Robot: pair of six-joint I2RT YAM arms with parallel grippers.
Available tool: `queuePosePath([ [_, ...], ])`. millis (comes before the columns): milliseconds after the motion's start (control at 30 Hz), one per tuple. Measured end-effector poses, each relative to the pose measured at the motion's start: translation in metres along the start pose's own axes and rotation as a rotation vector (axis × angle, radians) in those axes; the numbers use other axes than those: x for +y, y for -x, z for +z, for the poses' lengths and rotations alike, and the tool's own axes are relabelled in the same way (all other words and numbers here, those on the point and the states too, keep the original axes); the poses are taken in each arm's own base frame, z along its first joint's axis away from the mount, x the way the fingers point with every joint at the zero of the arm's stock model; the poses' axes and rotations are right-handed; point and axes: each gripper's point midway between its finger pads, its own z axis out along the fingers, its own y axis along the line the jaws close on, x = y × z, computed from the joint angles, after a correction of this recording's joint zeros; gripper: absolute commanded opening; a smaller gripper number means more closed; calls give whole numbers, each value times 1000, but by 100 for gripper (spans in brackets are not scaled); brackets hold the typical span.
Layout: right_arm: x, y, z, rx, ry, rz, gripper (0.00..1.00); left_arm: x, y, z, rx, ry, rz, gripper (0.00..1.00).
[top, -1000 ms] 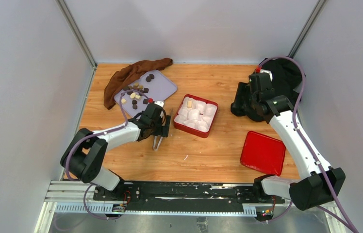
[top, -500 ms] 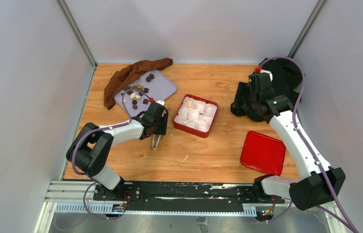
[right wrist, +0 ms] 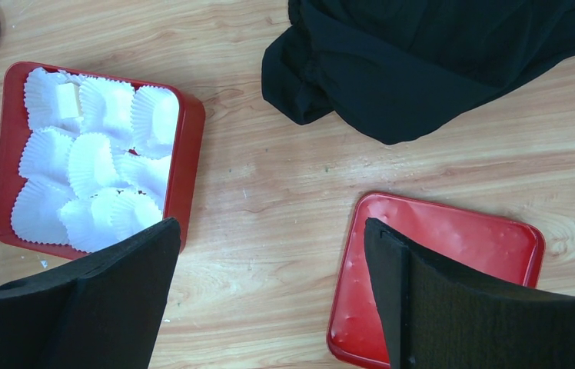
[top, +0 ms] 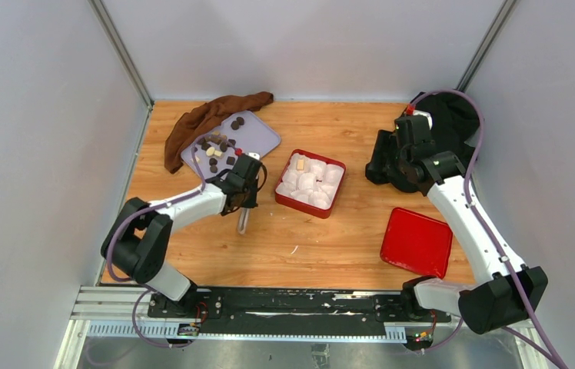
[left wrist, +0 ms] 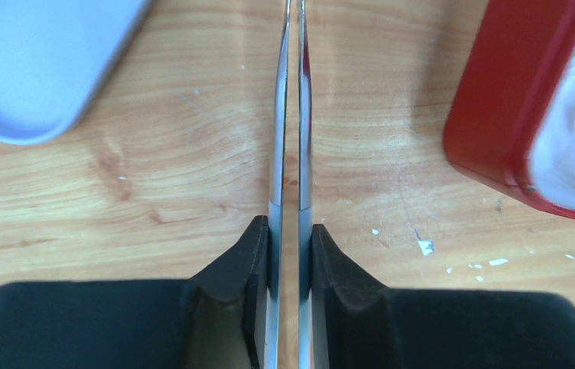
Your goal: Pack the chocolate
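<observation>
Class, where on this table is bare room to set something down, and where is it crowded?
Bare wood lies between the red box and the red lid, and along the near edge before both. Crowded: the far left, with tray, chocolate, brown cloth and the left pincer gripping tweezers.

Chocolate [top: 213, 163] sits on the tray [top: 260, 137], left of the cup-filled box [top: 302, 207].

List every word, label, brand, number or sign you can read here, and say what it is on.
None can be read. The red box, paper cups, red lid, lilac tray, tweezers, brown cloth and black cloth show no print.
Any stamp on the chocolate is too small to tell.
</observation>
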Motion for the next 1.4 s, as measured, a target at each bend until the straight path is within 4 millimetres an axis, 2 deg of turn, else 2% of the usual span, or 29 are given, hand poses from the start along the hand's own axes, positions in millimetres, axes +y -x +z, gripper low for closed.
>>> queuePosePath([
  [100,-1,1,-2,-6,-1,2,93,0,22,-22,-13,4,6,11],
  [233,-2,3,-4,-17,-2,4,93,0,73,-54,-63,-4,6,16],
  [367,-2,3,-4,-18,-3,4,93,21,106,-75,-48,26,-29,22],
  [467,-2,3,-4,-19,-3,4,93,38,117,-74,3,58,-59,24],
  [567,-2,3,-5,-20,-4,3,93,52,112,-65,76,92,-77,28],
  [667,-3,4,-4,-22,-10,0,93,62,93,-58,165,122,-83,34],
  [733,-4,4,-5,-24,-13,-4,93,67,84,-55,206,138,-84,40],
  [867,-6,5,-5,-28,-20,-15,93,69,76,-50,251,154,-79,43],
  [1133,-7,4,-3,-24,-28,-20,93,70,79,-31,288,167,-63,46],
  [1400,-4,7,4,-13,-32,-26,93,79,86,-18,298,180,-74,50],
])
